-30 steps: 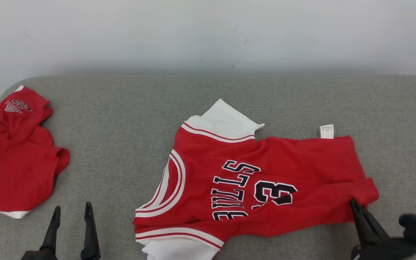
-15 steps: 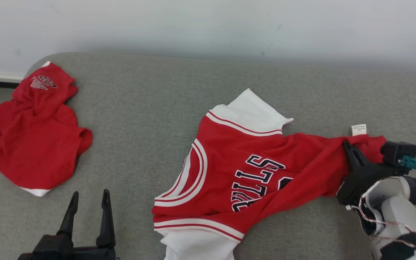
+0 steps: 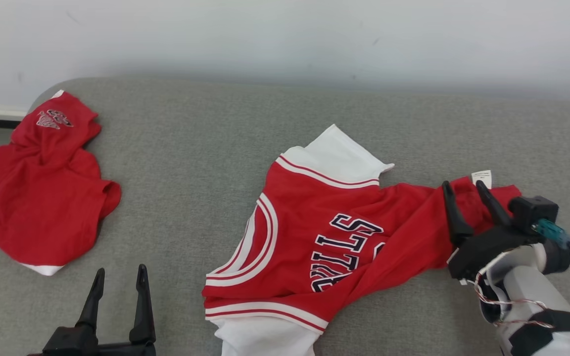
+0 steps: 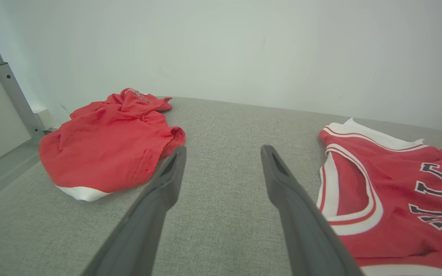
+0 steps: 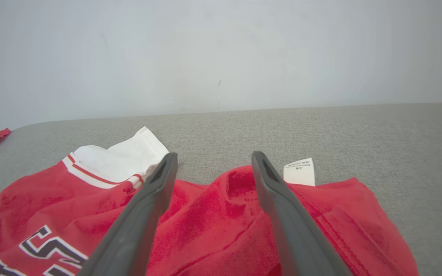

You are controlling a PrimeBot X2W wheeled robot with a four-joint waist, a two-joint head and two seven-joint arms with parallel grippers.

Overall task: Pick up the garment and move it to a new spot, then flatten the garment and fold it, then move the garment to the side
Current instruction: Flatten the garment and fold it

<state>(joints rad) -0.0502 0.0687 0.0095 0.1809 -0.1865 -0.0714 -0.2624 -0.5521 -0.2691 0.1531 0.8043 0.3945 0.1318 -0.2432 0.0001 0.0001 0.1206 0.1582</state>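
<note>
The garment is a red basketball jersey with white sleeves and dark lettering, lying on the grey padded surface, its lower half folded up and rumpled toward the white label. My right gripper hovers open over that folded hem near the label, with nothing between its fingers. In the right wrist view the red cloth lies bunched between and below the fingers. My left gripper is open at the lower left, well clear of the jersey.
A second red garment lies crumpled at the far left of the grey surface, close to its rounded edge. A pale wall runs behind. Bare padding lies between the two garments.
The right gripper carried the jersey's lower hem up toward the label, folding the cloth over, then opened and let it go. The head camera shifted. The left gripper stayed open.
</note>
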